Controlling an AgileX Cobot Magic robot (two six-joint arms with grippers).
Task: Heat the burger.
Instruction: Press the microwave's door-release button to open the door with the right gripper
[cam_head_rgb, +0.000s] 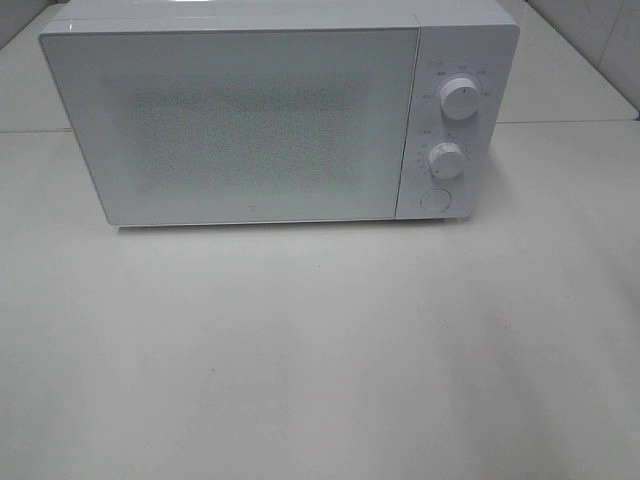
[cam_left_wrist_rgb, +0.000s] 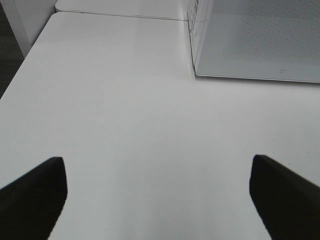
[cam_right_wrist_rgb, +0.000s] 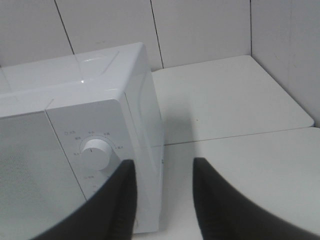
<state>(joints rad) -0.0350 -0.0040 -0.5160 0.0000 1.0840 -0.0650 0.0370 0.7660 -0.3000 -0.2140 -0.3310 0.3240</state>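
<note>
The burger is out of view in every frame. A white microwave (cam_head_rgb: 240, 120) stands at the back of the white table, its door closed. Neither arm shows in the exterior high view. In the left wrist view my left gripper (cam_left_wrist_rgb: 157, 165) hovers over bare table, open wide and empty, with the microwave's (cam_left_wrist_rgb: 260, 40) front lower corner ahead of it. In the right wrist view my right gripper (cam_right_wrist_rgb: 162, 165) is raised near the control-panel corner of the microwave (cam_right_wrist_rgb: 100, 100), beside the upper knob (cam_right_wrist_rgb: 96, 152). Its fingers stand a narrow gap apart with nothing between them.
The control panel carries an upper knob (cam_head_rgb: 459, 97), a lower knob (cam_head_rgb: 446, 160) and a round button (cam_head_rgb: 434, 199). The white table (cam_head_rgb: 320, 360) stretches in front of the microwave. A tiled wall (cam_right_wrist_rgb: 200, 30) rises behind it.
</note>
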